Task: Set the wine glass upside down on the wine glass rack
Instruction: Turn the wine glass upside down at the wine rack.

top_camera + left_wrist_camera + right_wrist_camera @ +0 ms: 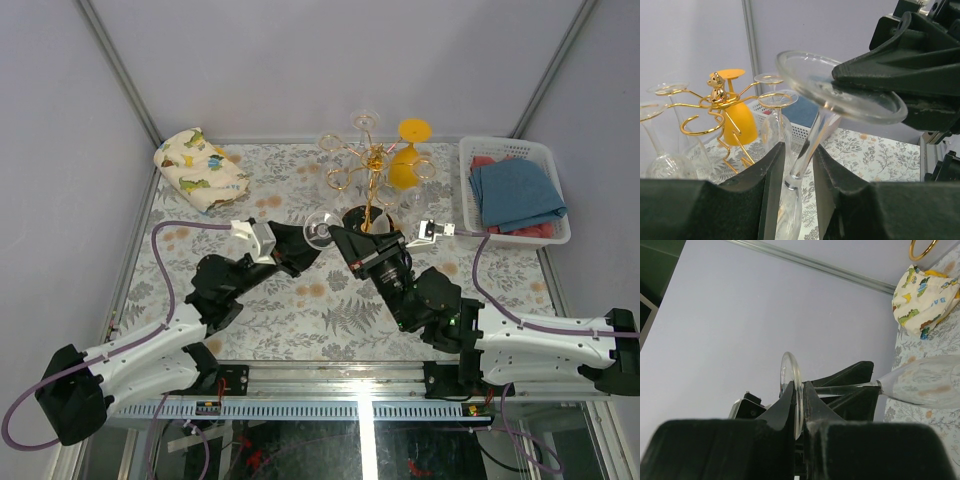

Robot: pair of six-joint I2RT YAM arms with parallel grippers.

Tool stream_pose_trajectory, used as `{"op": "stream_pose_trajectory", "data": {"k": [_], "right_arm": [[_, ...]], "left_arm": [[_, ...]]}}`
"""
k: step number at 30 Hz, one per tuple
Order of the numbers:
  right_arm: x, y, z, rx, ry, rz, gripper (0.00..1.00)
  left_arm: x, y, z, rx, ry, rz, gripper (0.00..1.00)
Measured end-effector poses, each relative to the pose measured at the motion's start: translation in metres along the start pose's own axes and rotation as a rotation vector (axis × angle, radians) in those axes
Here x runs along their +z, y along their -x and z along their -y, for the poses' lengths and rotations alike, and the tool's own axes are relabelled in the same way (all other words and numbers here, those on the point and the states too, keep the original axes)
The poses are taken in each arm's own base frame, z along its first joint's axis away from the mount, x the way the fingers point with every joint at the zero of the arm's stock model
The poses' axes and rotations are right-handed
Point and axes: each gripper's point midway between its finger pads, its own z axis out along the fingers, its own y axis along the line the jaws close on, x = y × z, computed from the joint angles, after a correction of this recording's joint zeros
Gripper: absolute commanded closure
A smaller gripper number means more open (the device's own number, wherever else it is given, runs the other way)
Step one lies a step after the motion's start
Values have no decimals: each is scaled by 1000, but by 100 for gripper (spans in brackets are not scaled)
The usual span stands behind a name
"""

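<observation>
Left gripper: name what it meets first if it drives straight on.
The wine glass stem, already between its fingers; just beyond, probably the right gripper pinching the foot, though depth is unclear.

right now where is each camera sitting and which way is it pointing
Top external: above, behind the bases, looking down at the table; both arms show, left gripper and right gripper meeting at the wine glass.
Left wrist: on the left arm, facing the wine glass rack; its own fingers flank the stem.
Right wrist: on the right arm, facing the dinosaur-print cloth; its fingers pinch the glass foot.
Shared: both wrist views show the glass and the other arm's gripper.
</observation>
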Motion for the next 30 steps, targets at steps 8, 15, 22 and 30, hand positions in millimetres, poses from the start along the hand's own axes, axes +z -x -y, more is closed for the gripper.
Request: {"op": "stream_pose_trajectory", "data": {"k": [8,15,22,30], "right_arm": [[-2,3,-6,20,14,-3,100],[-2,4,-5,25,11,0,95],[-3,8,-7,28,14,6,54],[-5,13,-12,38,26,16,44]], "left_arm": [[0,-3,0,6,-1,-13,83],[1,-4,2,22,-11,-25,100],[1,-5,1,17,-6,-31,100],[-1,-6,-3,6,21,-39,100]]}}
